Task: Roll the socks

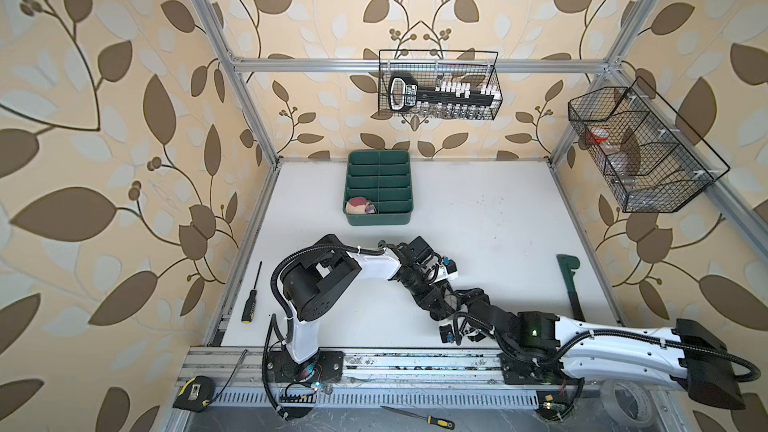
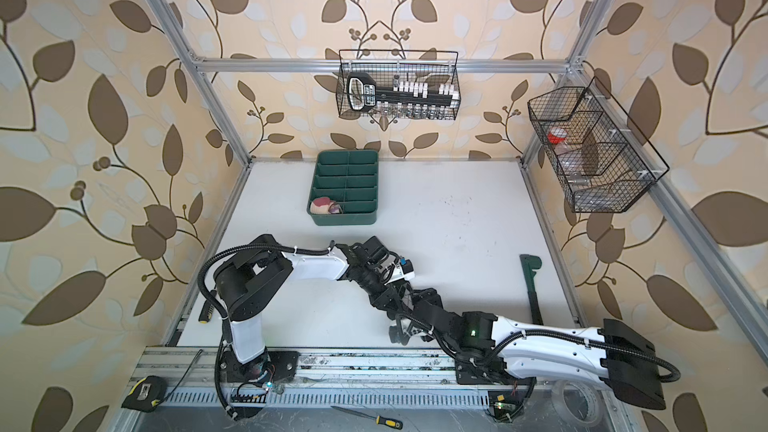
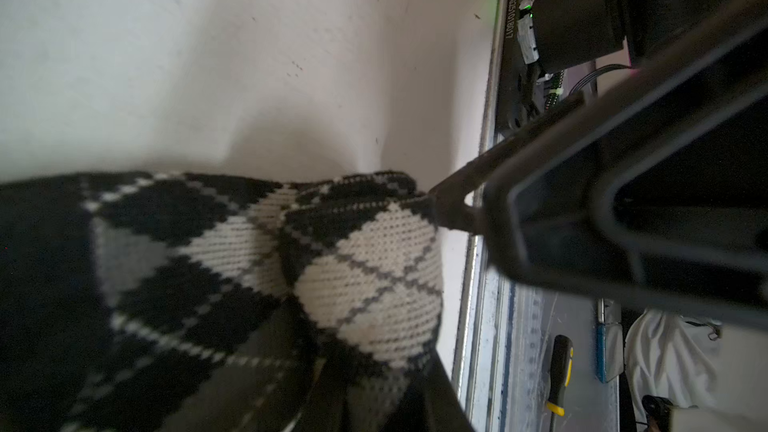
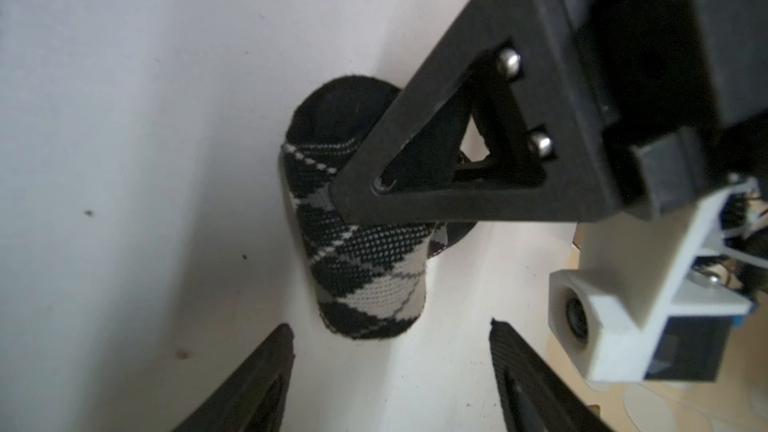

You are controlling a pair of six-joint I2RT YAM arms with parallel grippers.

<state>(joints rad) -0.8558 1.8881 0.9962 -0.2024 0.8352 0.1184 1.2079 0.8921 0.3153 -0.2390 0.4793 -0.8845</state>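
Here the rolled black-grey-white argyle fabric sock [image 4: 365, 280] sits clamped in the left fingers [image 4: 415, 205], its long axis pointing one end toward the gap between the spread-apart right fingers [image 4: 257, 380]

Tray [image 1: 378, 219] upper centre of table [image 1: 478, 209], in both top views; beige sock [image 1: 360, 205] in its lower-left compartment. Screwdriver [image 1: 251, 299] at table's left edge, wrench [image 1: 571, 280] at right edge. Argyle sock [image 4: 353, 251] on table, lower centre.

Left arm [image 1: 374, 265], right arm [image 1: 582, 328] bent inward, tips close. Left gripper [image 1: 444, 303] clamped; right gripper [image 4: 390, 328] fingers [image 4: 257, 384] stood wide apart.
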